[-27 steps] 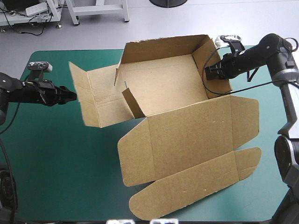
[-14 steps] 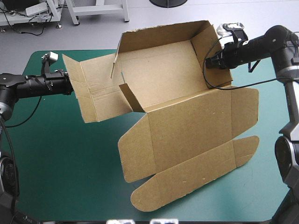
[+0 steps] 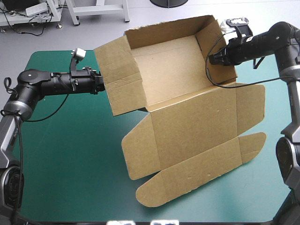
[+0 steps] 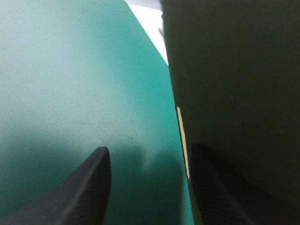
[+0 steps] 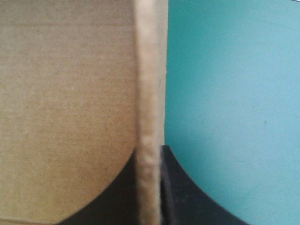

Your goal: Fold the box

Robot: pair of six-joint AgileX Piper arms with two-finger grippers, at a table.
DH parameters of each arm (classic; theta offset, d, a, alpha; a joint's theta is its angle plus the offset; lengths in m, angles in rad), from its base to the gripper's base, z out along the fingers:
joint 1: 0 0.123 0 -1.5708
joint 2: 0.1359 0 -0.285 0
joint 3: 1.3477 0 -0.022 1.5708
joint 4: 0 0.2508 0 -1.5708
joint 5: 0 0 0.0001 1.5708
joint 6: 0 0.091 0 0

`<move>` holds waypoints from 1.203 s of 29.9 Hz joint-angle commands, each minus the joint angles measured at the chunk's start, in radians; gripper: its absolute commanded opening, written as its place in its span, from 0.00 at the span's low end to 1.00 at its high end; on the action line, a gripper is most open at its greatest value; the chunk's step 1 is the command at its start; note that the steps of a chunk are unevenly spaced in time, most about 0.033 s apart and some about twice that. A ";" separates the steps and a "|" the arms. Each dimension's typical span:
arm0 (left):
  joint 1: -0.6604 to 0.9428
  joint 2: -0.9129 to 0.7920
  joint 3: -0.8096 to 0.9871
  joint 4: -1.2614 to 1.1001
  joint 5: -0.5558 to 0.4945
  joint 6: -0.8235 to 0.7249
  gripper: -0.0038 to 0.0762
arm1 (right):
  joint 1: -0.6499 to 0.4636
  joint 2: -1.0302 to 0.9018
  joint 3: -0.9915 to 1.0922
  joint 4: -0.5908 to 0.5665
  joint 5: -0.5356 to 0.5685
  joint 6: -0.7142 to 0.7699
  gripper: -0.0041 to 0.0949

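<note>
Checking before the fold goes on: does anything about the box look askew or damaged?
No damage shows. The box sits skewed to the table's edges, and its left wall leans outward, not upright like the right wall, which the right gripper pinches. The open left gripper is at that wall's outside.

One camera looks down from behind over my whole table (image 3: pixel 61 164); both wrist cameras sit close against the box (image 3: pixel 173 79), which all share

Box (image 3: pixel 173 70) at far side of table (image 3: pixel 56 164), lid (image 3: pixel 197 126) flat toward near edge. L gripper (image 3: pixel 101 83) up against left wall (image 3: pixel 117 79), outside it. R gripper (image 3: pixel 212 59) on right wall (image 3: pixel 211 40), wall betw. its fingers (image 5: pixel 187 187).
</note>
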State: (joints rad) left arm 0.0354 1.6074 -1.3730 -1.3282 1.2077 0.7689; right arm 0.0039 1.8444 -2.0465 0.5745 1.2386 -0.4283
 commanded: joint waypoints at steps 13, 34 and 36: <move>-0.049 -0.139 -0.039 -0.048 0.082 -0.043 0.66 | 0.013 -0.031 -0.034 0.043 -0.077 0.056 0.02; -0.027 -0.165 -0.040 -0.053 0.053 -0.047 0.66 | 0.162 0.006 -0.034 -0.060 -0.200 0.112 0.02; -0.027 -0.165 -0.040 -0.011 0.028 -0.051 0.66 | 0.176 0.008 -0.034 -0.058 -0.214 0.115 0.02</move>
State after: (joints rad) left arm 0.0060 1.4828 -1.3823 -1.2912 1.2192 0.7178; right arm 0.1569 1.9058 -2.0485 0.4666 1.0838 -0.3287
